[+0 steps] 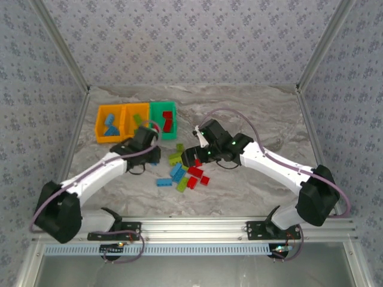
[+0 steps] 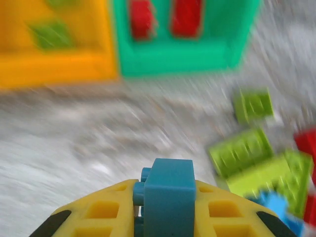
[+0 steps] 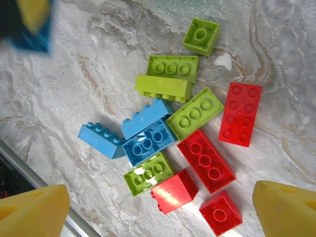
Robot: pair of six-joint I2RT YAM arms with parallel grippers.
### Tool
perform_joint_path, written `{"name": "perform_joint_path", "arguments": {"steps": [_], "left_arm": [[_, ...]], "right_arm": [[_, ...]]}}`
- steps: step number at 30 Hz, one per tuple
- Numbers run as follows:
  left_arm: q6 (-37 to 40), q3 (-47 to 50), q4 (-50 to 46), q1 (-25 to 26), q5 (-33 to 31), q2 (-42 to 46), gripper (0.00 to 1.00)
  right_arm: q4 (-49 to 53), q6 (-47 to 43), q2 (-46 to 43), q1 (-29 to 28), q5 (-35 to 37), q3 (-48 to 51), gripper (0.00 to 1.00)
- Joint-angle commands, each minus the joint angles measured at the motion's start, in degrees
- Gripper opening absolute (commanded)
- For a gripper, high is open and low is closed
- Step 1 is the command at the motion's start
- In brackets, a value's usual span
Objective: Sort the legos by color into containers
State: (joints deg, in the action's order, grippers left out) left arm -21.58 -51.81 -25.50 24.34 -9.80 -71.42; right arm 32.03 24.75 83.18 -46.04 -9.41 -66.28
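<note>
while left jaws pinch a blue brick, legos lie scattered.

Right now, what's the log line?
left gripper: shut on blue brick | right gripper: open above loose legos | green bin: red bricks

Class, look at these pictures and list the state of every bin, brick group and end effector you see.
Left end effector, shut on a blue brick.
Right end effector, open above the loose bricks.
Left orange bin, holds blue bricks.
Middle orange bin, holds lime bricks.
Green bin, holds red bricks.
Loose bricks, lying unsorted on the table.
</note>
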Motion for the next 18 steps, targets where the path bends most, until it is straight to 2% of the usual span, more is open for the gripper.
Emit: {"name": "perform_joint_path", "arguments": {"steps": [1, 6, 12, 13, 16, 18], "left_arm": [[3.04, -4.38, 0.82, -8.28, -5.63, -1.04, 0.17], [4.2, -10.08, 8.15, -18.36, -11.16, -10.95, 0.17], [6.79, -21.99, 8.83, -24.72, -11.75, -28.15, 0.19], [7.13, -23.12, 9.01, -25.21, -11.29, -29.78, 0.21], [8.04, -26.3, 8.62, -26.02, -9.53, -33.23, 0.37], [8.05, -27.15, 7.63, -26.05, -8.67, -33.47, 0.41]], "right_arm": [[4.16, -1.03, 0.59, 0.17, 2.51, -1.53, 0.98], [4.73, -0.95, -0.97, 0.18, 2.19, -1.28, 0.98], [4.6, 0.8, -6.13, 0.08, 2.95, 2.49, 0.98], [4.6, 1.06, -6.73, 0.17, 3.06, 3.09, 0.98], [4.7, 1.96, -8.26, 0.31, 3.65, 4.62, 0.98], [4.85, 2.58, -8.85, 0.33, 4.23, 5.11, 0.98]]}}
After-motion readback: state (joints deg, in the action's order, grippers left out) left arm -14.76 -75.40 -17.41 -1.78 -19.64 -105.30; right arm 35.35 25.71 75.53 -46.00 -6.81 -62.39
